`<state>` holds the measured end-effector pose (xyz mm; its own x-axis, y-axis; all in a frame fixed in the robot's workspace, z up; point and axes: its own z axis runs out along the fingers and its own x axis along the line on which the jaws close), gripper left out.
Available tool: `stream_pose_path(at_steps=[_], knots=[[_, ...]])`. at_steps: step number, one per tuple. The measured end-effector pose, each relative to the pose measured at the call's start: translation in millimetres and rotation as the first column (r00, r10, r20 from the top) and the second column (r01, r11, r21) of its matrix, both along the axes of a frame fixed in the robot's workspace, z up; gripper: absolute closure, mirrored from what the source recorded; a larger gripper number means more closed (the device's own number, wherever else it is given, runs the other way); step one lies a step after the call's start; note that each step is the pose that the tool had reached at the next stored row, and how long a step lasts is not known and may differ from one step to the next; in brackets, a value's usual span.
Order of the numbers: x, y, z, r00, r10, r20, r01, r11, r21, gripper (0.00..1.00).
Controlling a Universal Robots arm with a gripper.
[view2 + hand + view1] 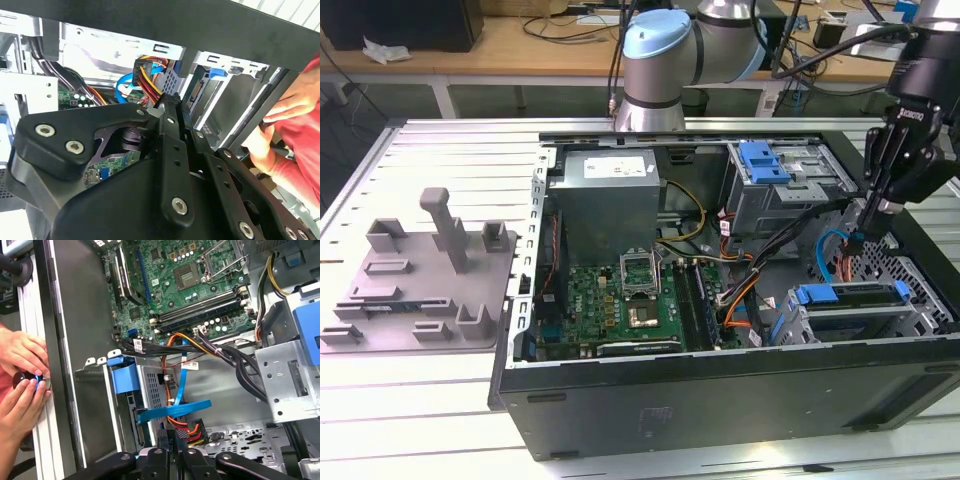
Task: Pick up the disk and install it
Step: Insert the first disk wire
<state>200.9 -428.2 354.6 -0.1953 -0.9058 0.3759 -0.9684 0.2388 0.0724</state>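
1. The gripper (860,235) hung low inside the open computer case (720,395), toward the exterior view's right. Its fingers were drawn together, with something thin clamped between them.
2. The disk (850,305) lay flat in the metal cage at the near right corner of the case, with its blue rails along its edges. The gripper stood just above and beyond it and was not holding it. The rails seemed to be resting in the cage's guides, so I judged the disk was already seated.
3. A flat blue cable (175,410) and a bundle of orange and red wires crossed the gap in front of the gripper. Closed fingers probably suited that cramped space.
4. A person's hands (22,375) rested on a small black knob outside the case wall, well clear of the gripper.
5. A grey fixture (420,280) sat on the table (450,150) at the exterior view's left, well apart from the work.
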Motion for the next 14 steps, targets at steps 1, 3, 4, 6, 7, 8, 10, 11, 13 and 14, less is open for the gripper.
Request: stream_pose_path(at_steps=[1, 3, 4, 6, 7, 8, 10, 11, 13, 14], knots=[[-0.2, -2.4, 0.8, 1.0, 0.003, 0.0011, -0.003, 1.0, 0.0021, 0.84], [-0.7, -5.3, 1.0, 1.0, 0.007, 0.0024, -0.007, 1.0, 0.0043, 0.84], [-1.0, -6.7, 1.2, 0.9999, 0.01, 0.0033, -0.01, 0.9999, 0.0055, 0.84], [-1.3, -8.9, 1.4, 0.9999, 0.017, 0.0049, -0.017, 0.9998, 0.007, 0.84], [-1.5, -9.8, 1.5, 0.9998, 0.02, 0.0057, -0.02, 0.9998, 0.0074, 0.84], [-1.8, -10.9, 1.5, 0.9997, 0.025, 0.0067, -0.025, 0.9997, 0.008, 0.84], [-2.1, -12.6, 1.5, 0.9994, 0.035, 0.0089, -0.035, 0.9994, 0.0094, 0.84], [-2.2, -13.2, 1.5, 0.9992, 0.039, 0.0098, -0.039, 0.9992, 0.0102, 0.84], [-2.6, -15.0, 1.5, 0.9987, 0.05, 0.0117, -0.05, 0.9987, 0.0125, 0.84], [-2.8, -15.6, 1.5, 0.9985, 0.054, 0.0124, -0.054, 0.9984, 0.0137, 0.84]])
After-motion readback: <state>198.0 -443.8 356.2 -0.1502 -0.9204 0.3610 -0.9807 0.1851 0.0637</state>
